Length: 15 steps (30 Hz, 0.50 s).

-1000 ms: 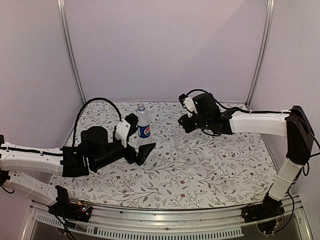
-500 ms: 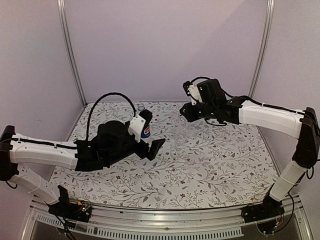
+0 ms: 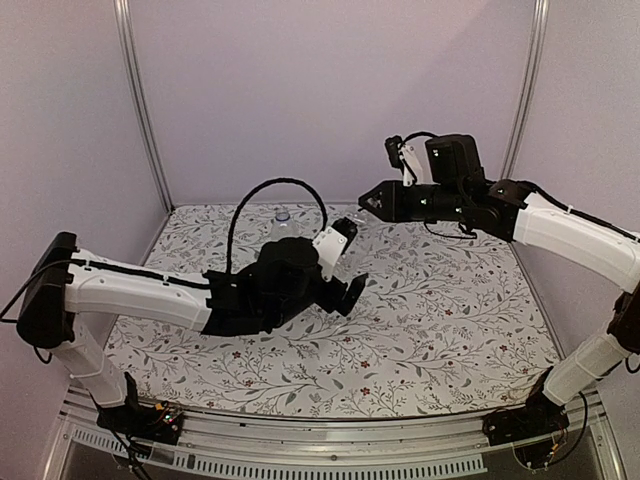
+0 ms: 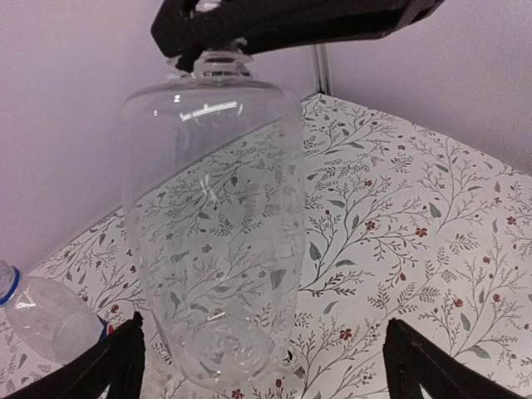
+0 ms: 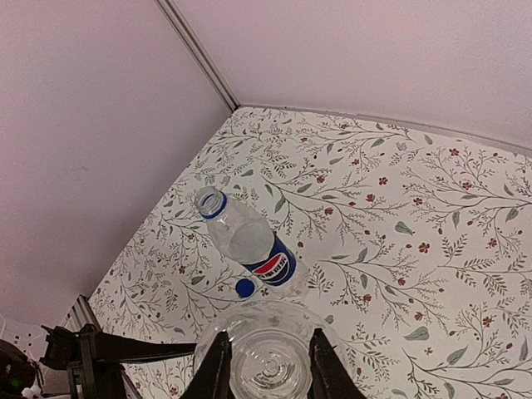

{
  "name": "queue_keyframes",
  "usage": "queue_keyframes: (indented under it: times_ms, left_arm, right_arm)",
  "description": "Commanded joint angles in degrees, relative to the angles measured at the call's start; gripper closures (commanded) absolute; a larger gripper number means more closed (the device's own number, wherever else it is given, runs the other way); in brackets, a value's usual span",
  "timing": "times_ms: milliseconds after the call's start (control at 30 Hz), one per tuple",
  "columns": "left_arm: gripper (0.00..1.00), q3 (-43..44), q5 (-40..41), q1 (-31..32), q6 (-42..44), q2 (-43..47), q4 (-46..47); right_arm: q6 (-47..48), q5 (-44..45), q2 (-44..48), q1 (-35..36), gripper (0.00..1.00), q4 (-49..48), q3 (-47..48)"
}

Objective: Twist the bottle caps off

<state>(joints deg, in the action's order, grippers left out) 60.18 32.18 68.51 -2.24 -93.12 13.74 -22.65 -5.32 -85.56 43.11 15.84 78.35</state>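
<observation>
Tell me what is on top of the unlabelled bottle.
The right gripper is shut on the neck of the unlabelled bottle. It covers the mouth; whether that is capped cannot be seen.

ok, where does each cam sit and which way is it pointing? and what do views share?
Top external: high behind the bases, facing forward and down onto the table; both arms, left gripper and right gripper show.
Left wrist: low over the table, facing roughly level at the unlabelled bottle hanging from the right gripper; own fingertips in the bottom corners.
Right wrist: raised, facing down; own fingers flank that bottle.
Shared: both wrist views show the held bottle and the Pepsi bottle.
</observation>
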Motion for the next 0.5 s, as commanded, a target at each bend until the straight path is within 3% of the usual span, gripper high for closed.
queue_keyframes:
  times_ms: [0, 233, 467]
  left_arm:
    - [0.00, 3.6, 5.8, 0.9, 1.8, -3.8, -0.6]
    - [0.06, 3.8, 12.0, 1.1, 7.9, -8.1, 6.0]
    - [0.16, 2.8, 11.8, 0.8, 11.6, -9.4, 12.4]
  right_arm:
    - [-3.9, -4.7, 1.4, 0.0, 1.00, -2.1, -0.9]
    - [-5.1, -7.0, 2.0, 0.0, 1.00, -2.5, -1.8]
    - [-5.3, -8.1, 2.4, -0.1, 1.00, -2.8, -2.5]
